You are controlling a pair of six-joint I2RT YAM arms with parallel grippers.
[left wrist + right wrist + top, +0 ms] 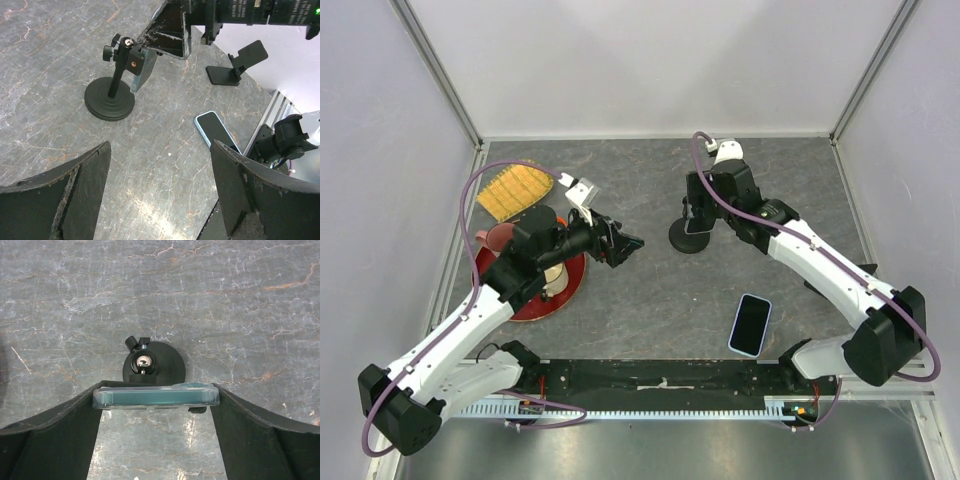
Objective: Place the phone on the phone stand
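From above, the right hand (698, 212) hangs at upper centre over a black round-based phone stand (688, 240). A teal-edged clear-cased phone (698, 226) shows as a dark, pale-rimmed panel between them. A second, pale-blue-cased phone with a dark screen (750, 325) lies flat on the grey stone-patterned counter (650, 300) at lower right. The left hand (623, 245), left of centre, is spread and empty. The left wrist view gives the side-on angle the overhead lacks: at upper left the teal-edged phone (142, 72) leans tilted against the stand's head, the right hand at its top. It also shows a black folding stand (235, 62) at upper right, which is hard to make out from above. The right wrist view looks straight down on the phone's top edge (156, 396), centred over the stand's base (170, 365). Here the hand's fingers (75, 425) are spread to their widest, just beside each end of that edge; whether they press it is too close to tell. To do this step well, confirm the phone sits square and is borne by the stand, then lift straight away so neither finger drags it off.
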